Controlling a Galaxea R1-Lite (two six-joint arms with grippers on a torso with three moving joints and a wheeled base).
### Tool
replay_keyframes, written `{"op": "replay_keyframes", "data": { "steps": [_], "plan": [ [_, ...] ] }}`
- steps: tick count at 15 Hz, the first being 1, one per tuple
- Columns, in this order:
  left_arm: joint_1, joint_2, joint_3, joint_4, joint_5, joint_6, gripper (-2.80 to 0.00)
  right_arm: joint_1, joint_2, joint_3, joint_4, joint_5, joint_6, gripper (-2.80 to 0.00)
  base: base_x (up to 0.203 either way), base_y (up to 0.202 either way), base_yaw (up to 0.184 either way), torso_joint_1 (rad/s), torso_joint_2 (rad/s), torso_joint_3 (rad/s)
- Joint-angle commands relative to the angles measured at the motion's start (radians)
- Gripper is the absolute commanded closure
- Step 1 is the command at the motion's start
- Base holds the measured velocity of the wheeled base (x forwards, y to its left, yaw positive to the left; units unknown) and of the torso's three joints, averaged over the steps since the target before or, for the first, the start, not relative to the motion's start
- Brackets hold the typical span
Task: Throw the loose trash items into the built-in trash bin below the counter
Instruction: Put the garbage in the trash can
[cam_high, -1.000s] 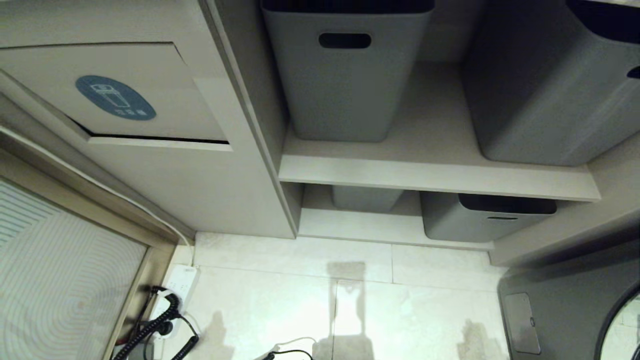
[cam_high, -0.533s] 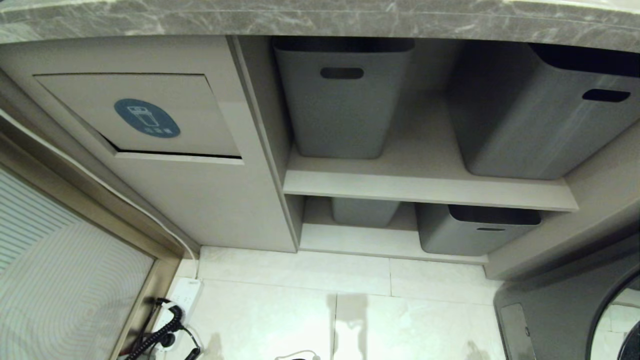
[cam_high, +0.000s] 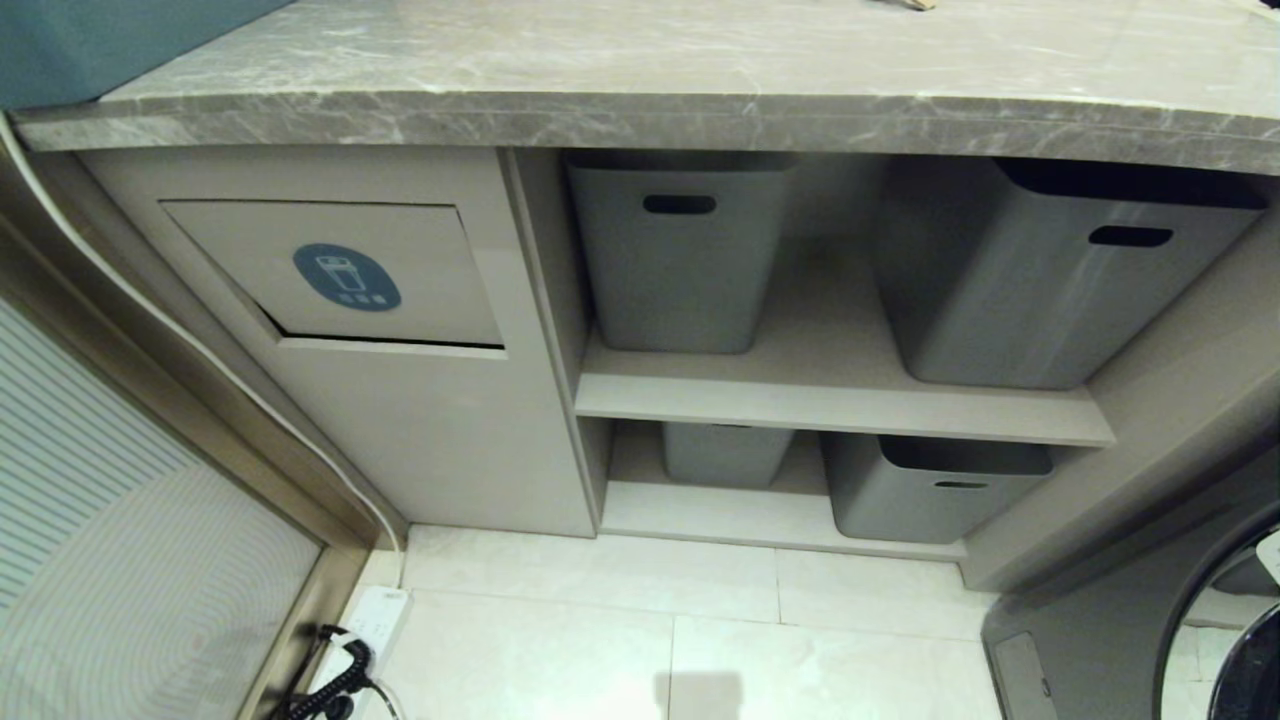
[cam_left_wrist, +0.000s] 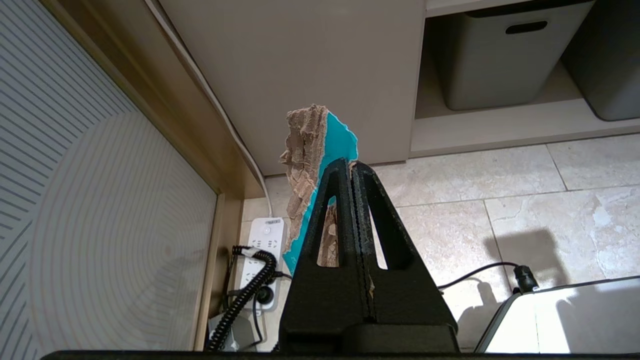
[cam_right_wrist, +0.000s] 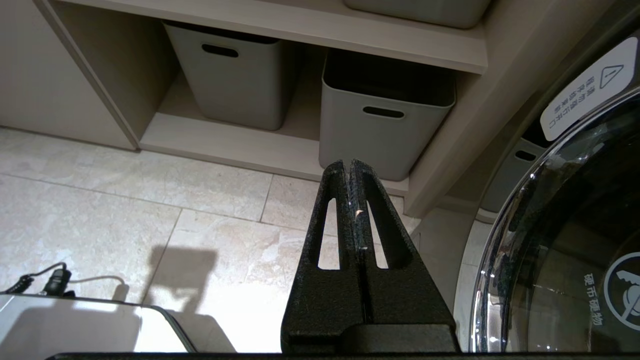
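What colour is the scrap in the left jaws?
Torn brown cardboard scrap with a teal printed side, pinched in the left gripper; clearest in the left wrist view.

I see the counter (cam_high: 700, 70) in grey stone with white veining. The bin (cam_high: 340, 270) front is beige, with a round blue sticker (cam_high: 346, 277) carrying a white icon. The tubs (cam_high: 670, 255) are plain grey. The floor (cam_high: 600, 640) is pale cream tile. My left gripper (cam_left_wrist: 351, 167) is black; its scrap (cam_left_wrist: 312, 165) is brown with a teal face. My right gripper (cam_right_wrist: 348, 167) is black.
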Motion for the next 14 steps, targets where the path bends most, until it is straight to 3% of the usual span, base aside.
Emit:
{"op": "replay_keyframes", "data": {
  "steps": [1,8,14],
  "plan": [
    [0.0,0.0,0.002,0.0,0.0,-0.001,0.0,0.0,0.002,0.0,0.0,0.001,0.001,0.0,0.0,0.0,0.0,0.004,0.0,0.144],
    [0.0,0.0,0.002,-0.002,0.0,-0.006,0.0,0.0,0.002,0.0,0.0,0.001,0.001,0.0,0.01,0.0,0.0,0.001,0.0,0.022],
    [0.0,0.0,0.002,-0.002,0.0,-0.006,0.0,0.0,0.002,0.0,-0.001,0.001,0.008,0.0,0.188,0.0,-0.001,0.002,0.0,0.007]
  ]
}}
